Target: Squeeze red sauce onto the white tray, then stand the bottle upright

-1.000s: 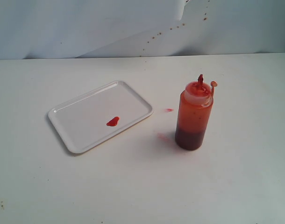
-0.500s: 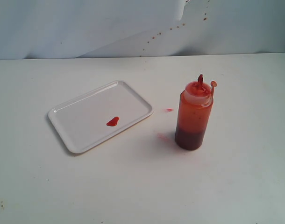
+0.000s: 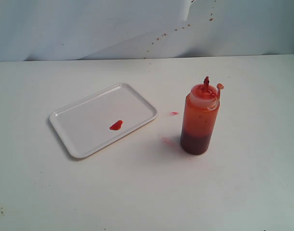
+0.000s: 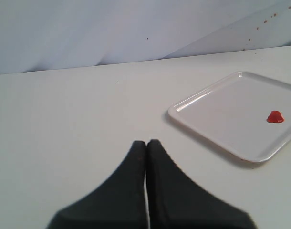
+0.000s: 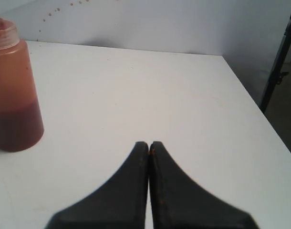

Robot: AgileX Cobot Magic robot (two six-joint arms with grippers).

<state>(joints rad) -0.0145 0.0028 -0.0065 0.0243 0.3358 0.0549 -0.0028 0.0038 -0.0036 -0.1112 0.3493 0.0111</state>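
The bottle stands upright on the table, orange-red with dark sauce at its base, nozzle up and tip cap hanging off. It also shows in the right wrist view as the bottle. A small blob of red sauce lies on the white tray, which sits to the bottle's left; the left wrist view shows the tray and the sauce. My left gripper is shut with nothing in it, short of the tray. My right gripper is shut and empty, apart from the bottle. Neither gripper appears in the exterior view.
Two faint red smears mark the table between tray and bottle. A pale backdrop with brown specks rises behind the table. The table's edge and a dark pole show in the right wrist view.
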